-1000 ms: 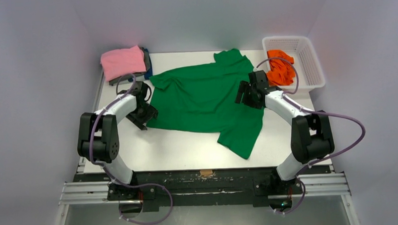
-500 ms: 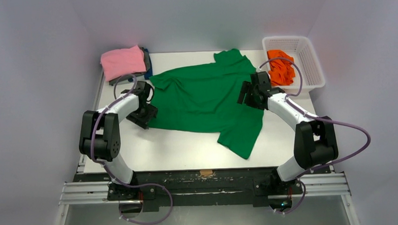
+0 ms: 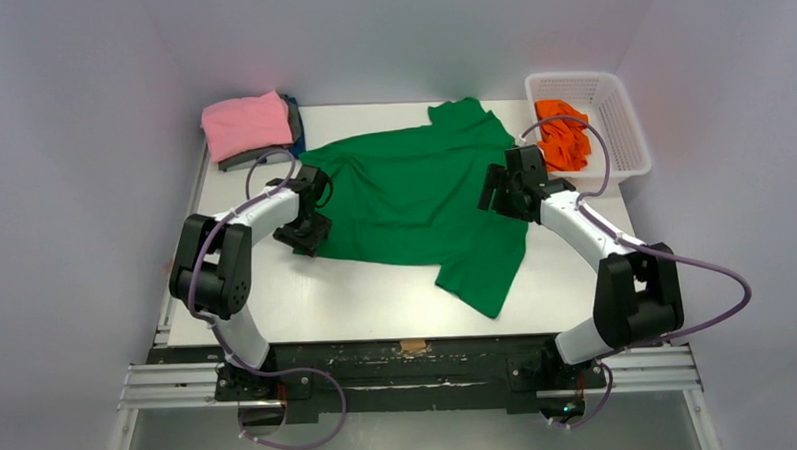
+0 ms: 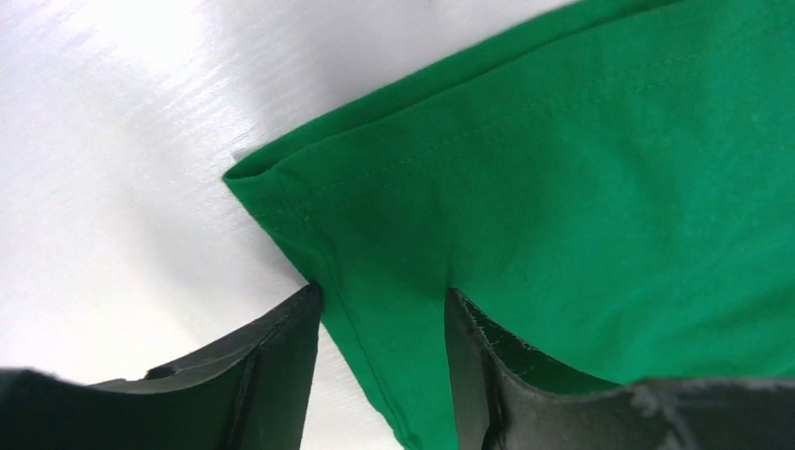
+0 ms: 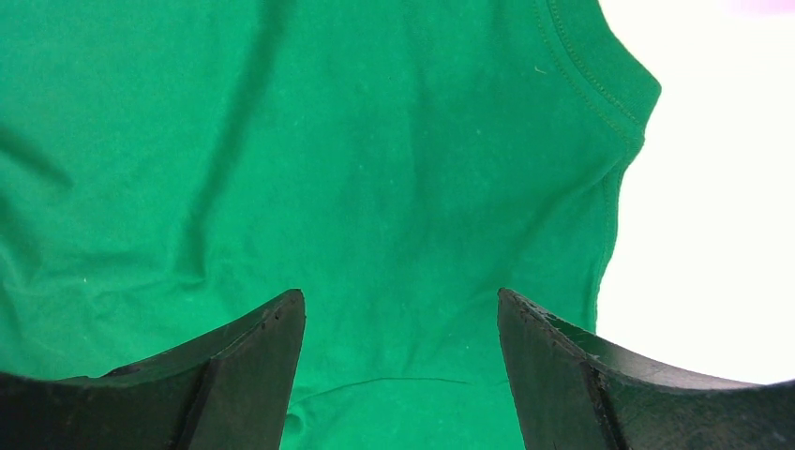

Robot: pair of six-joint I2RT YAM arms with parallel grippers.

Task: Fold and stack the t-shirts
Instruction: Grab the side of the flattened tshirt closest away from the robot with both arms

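Note:
A bright green t-shirt lies spread on the white table, one sleeve toward the front. My left gripper is at its left hem corner. In the left wrist view the left gripper is open, its fingers astride the hemmed edge of the green t-shirt. My right gripper is open over the shirt's right side. In the right wrist view the right gripper hovers above green cloth near the collar. A folded pink t-shirt tops a dark blue and dark grey one. Orange t-shirts lie in the basket.
The white lattice basket stands at the back right corner. The folded stack sits at the back left corner. Bare table shows in front of the green shirt and at its right. Walls close in on both sides.
My left gripper has moved right, from beside the shirt onto its left hem corner. My right gripper has shifted slightly right and up. The green shirt lies as before.

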